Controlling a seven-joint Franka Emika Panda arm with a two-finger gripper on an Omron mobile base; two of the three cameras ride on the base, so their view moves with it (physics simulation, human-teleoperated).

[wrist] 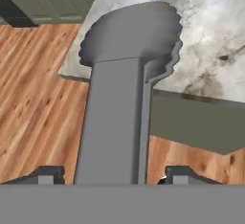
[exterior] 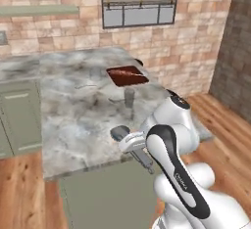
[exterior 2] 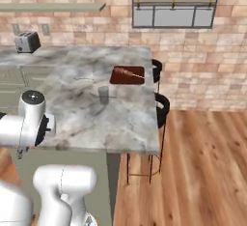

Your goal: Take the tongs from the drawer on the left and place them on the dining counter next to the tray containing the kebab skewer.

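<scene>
Our pincer (wrist: 109, 175) holds the tongs (wrist: 125, 84), which run forward between both finger tips, the scalloped grey head at the far end. We see the tongs (exterior: 120, 134) above the near edge of the dining counter (exterior: 68, 120). Farther ahead of the pincer stands a glass (exterior: 129, 96), and beyond it the tray (exterior: 127, 76) with the kebab skewer (exterior 2: 129, 72).

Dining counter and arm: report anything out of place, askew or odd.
Nothing spilled or damaged. The tongs are off the dining counter, held in the gripper by its near edge. The tray lies flat with the kebab skewer in it; a glass stands upright.
</scene>
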